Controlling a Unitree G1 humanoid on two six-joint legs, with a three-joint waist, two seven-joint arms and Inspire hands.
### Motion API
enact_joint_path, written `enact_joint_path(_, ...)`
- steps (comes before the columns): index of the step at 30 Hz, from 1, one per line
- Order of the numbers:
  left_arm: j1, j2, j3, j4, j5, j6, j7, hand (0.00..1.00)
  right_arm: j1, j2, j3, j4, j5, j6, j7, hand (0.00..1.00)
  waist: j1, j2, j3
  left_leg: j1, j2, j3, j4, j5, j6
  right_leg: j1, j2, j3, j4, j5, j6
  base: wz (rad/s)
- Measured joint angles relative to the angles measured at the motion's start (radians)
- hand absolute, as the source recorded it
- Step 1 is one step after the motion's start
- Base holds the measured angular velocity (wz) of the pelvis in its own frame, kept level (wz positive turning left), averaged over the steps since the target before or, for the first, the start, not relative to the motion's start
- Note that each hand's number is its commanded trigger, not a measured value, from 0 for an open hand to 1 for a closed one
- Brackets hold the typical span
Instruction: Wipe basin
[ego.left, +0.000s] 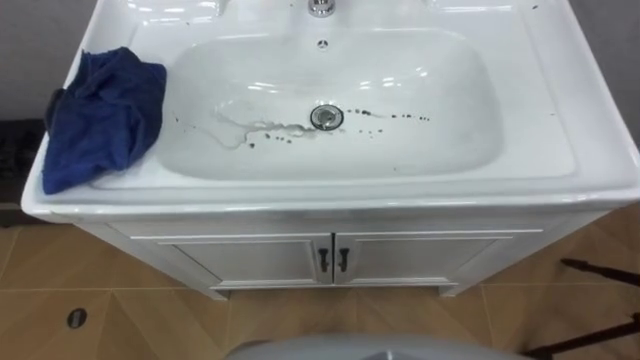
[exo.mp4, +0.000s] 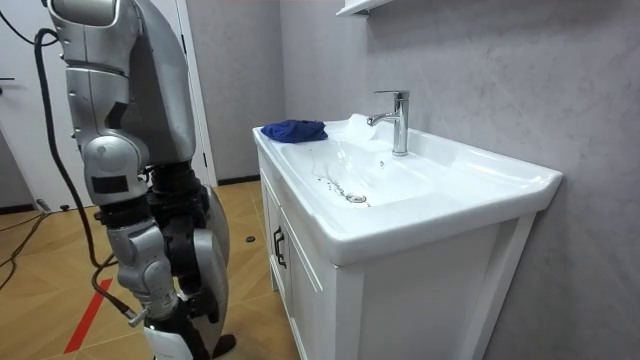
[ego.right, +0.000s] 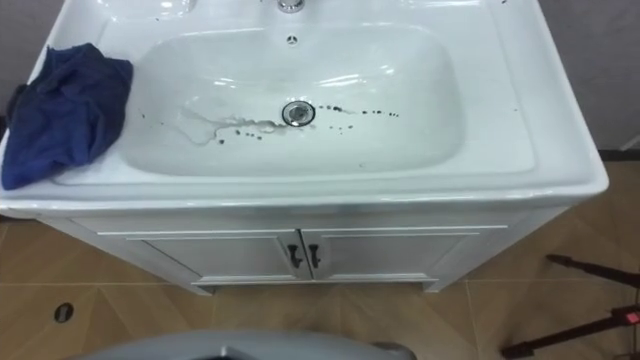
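Note:
The white basin (ego.left: 440, 120) is set in a white vanity top, seen from above. Dark specks and a dried smear (ego.left: 250, 130) run left and right of the drain (ego.left: 326, 117). A crumpled blue cloth (ego.left: 105, 115) lies on the top's left rim, partly over the bowl's edge; in the room view the blue cloth (exo.mp4: 295, 131) is at the basin's far end. I stand a step back from the cabinet front with both arms hanging. My left hand (exo.mp4: 216, 275) is by my thigh and my right hand (exo.mp4: 150, 318) is low, near the picture's bottom edge.
A chrome tap (exo.mp4: 398, 120) stands at the back of the basin against the grey wall. Two cabinet doors with dark handles (ego.left: 332, 260) face me. Black tripod legs (ego.left: 600, 300) rest on the tan floor at my right. A shelf (exo.mp4: 360, 6) hangs above.

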Motion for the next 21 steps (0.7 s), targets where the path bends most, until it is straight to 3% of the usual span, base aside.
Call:
enact_joint_path(6, 0.026, -0.009, 0.038, 0.002, -0.225, 0.005, 0.029, 0.0, 0.0, -0.001, -0.018, 0.001, -0.004, 0.013, 0.01, 0.0, 0.002, -0.002, 0.0001, -0.01, 0.0, 0.0, 0.005, 0.0, 0.0, -0.005, 0.0, -0.003, 0.004, 0.0, 0.0, 0.0)
enact_joint_path(10, 0.028, -0.008, 0.134, -0.012, -0.405, 0.002, 0.075, 0.0, -0.016, -0.012, -0.024, 0.001, -0.036, 0.033, 0.01, 0.0, 0.005, -0.002, 0.0033, -0.013, 0.0, -0.003, 0.008, 0.0, 0.0, -0.004, 0.0, -0.012, 0.005, 0.0, -0.001, 0.05)
enact_joint_path(13, 0.017, -0.005, 0.21, -0.046, -0.518, -0.033, 0.111, 0.0, -0.021, -0.021, -0.023, -0.006, -0.068, 0.043, 0.01, 0.0, 0.03, 0.0, 0.0041, -0.012, 0.0, -0.003, 0.008, 0.0, 0.0, -0.006, -0.001, -0.011, 0.003, 0.0, -0.001, 0.0)
enact_joint_path(16, 0.015, -0.005, 0.271, -0.131, -0.643, -0.044, 0.138, 0.0, -0.011, -0.025, -0.023, -0.012, -0.081, 0.043, 0.009, 0.0, 0.059, 0.002, 0.0045, -0.015, -0.001, -0.005, 0.012, -0.002, 0.002, -0.006, -0.002, -0.011, 0.004, 0.0, 0.0, -0.01)
enact_joint_path(19, 0.018, -0.001, 0.317, -0.176, -0.782, -0.076, 0.168, 0.0, -0.011, -0.031, -0.03, -0.032, -0.122, 0.042, 0.009, 0.0, 0.07, 0.005, 0.0035, -0.019, -0.001, -0.012, 0.013, -0.002, 0.002, -0.01, -0.002, -0.017, 0.004, 0.0, 0.001, 0.04)
enact_joint_path(21, 0.025, -0.001, 0.353, -0.208, -0.795, -0.087, 0.199, 0.0, -0.009, -0.032, -0.046, -0.034, -0.132, 0.041, 0.009, 0.0, 0.09, 0.009, 0.0023, -0.019, -0.001, -0.015, 0.013, -0.002, 0.002, -0.01, -0.001, -0.016, 0.004, 0.0, 0.0, 0.0)
